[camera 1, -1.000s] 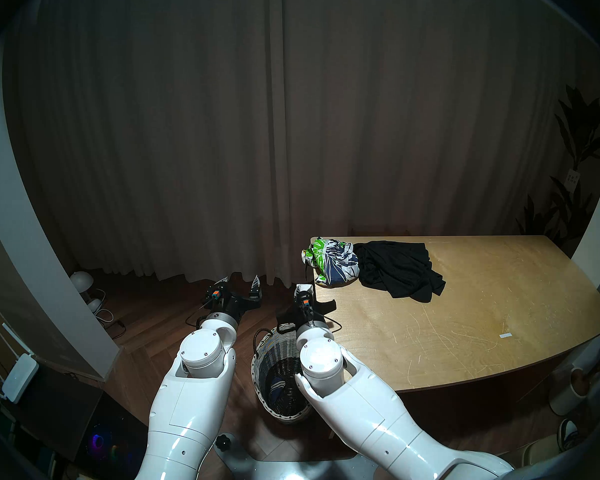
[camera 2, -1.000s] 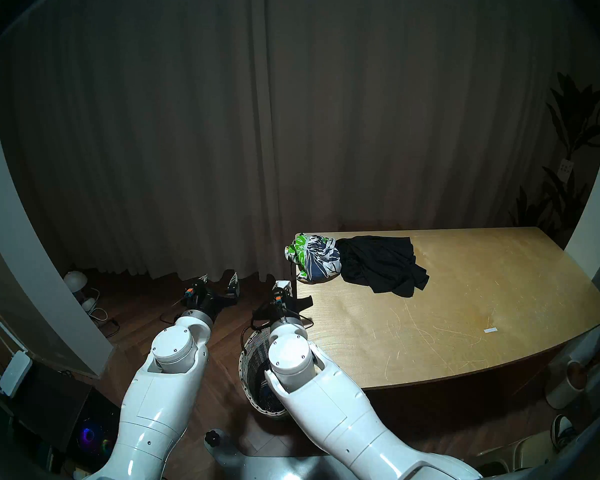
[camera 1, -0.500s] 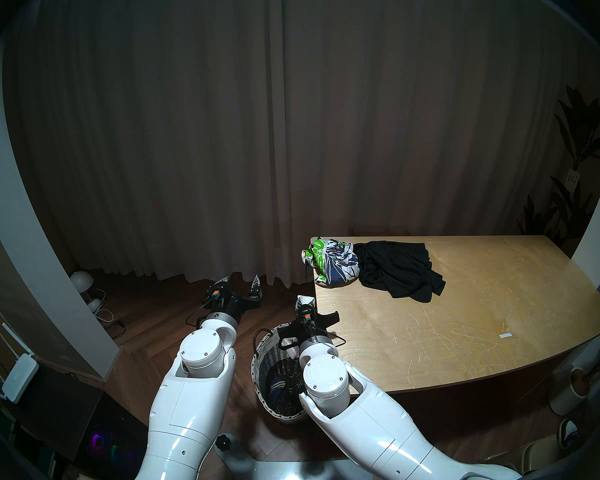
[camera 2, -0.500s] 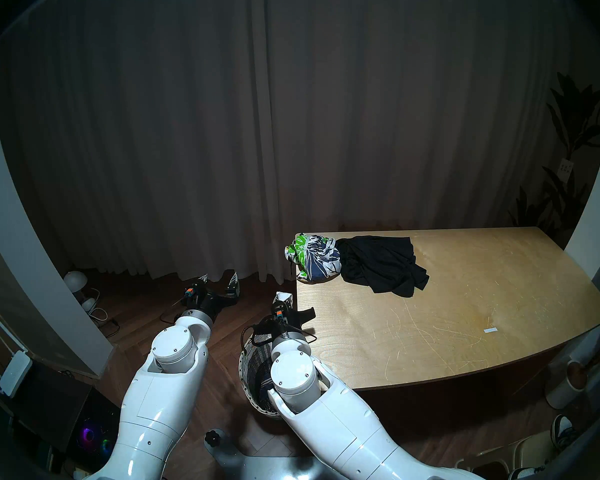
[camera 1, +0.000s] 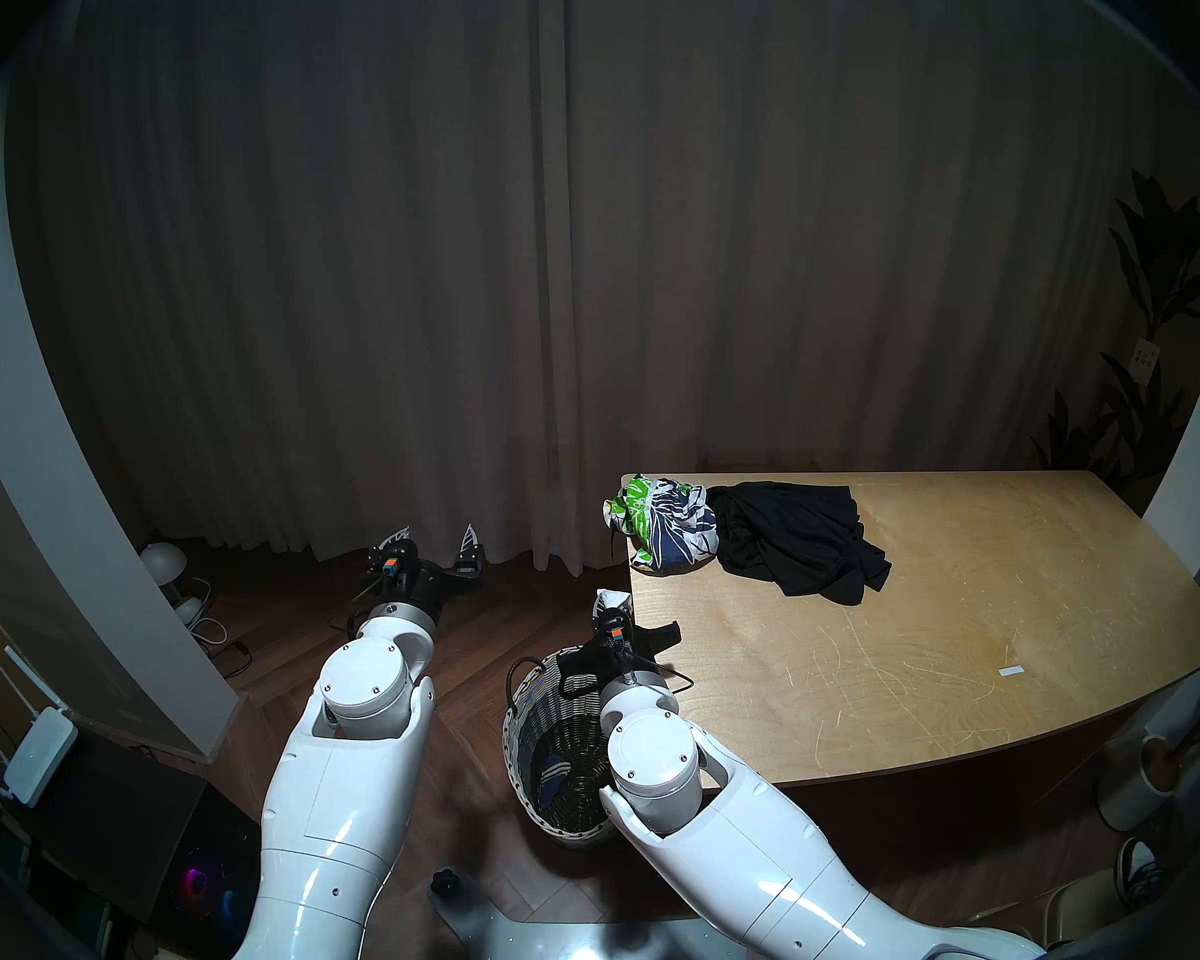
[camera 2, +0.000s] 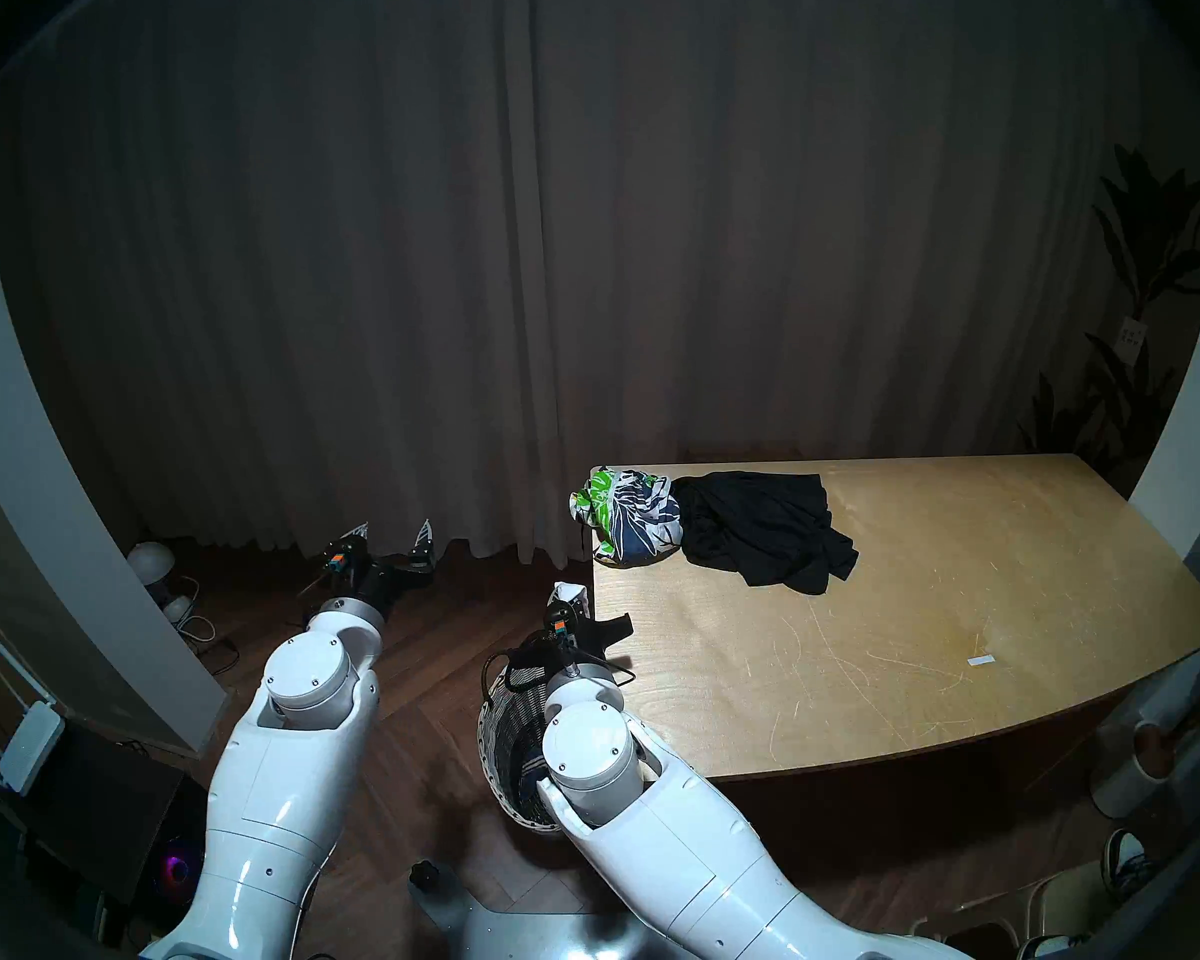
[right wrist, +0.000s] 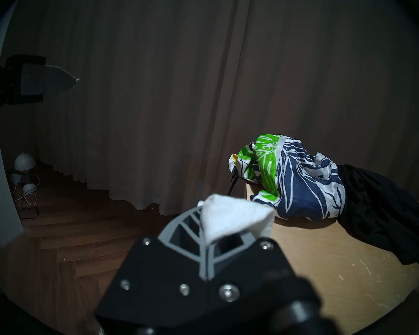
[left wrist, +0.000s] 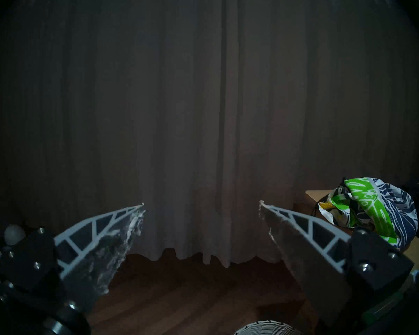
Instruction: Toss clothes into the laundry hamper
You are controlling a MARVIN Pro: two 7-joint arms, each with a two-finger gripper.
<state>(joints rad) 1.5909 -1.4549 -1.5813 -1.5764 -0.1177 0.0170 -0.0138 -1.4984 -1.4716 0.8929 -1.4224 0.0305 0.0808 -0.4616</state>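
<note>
My right gripper (camera 1: 612, 600) is shut on a small white garment (right wrist: 230, 217), which bunches over the fingertips. It hangs just past the far rim of the wicker laundry hamper (camera 1: 512, 733), beside the table's left edge. A navy sock with white stripes (camera 1: 554, 776) lies inside the hamper. On the table's far left corner sit a green-navy-white leaf-print garment (camera 1: 668, 523) and, against it, a large black garment (camera 1: 799, 548). My left gripper (camera 1: 435, 540) is open and empty over the floor, left of the hamper, facing the curtain.
The wooden table (camera 1: 943, 633) stands to the right of the hamper. A curtain (camera 1: 514, 280) closes the back. A white lamp (camera 1: 163, 562) and cables lie on the floor at far left. A router (camera 1: 40, 754) sits on a dark cabinet at near left.
The right gripper came back and down toward the hamper with the white garment, then held still. The left arm swung left and farther toward the curtain, still open.
</note>
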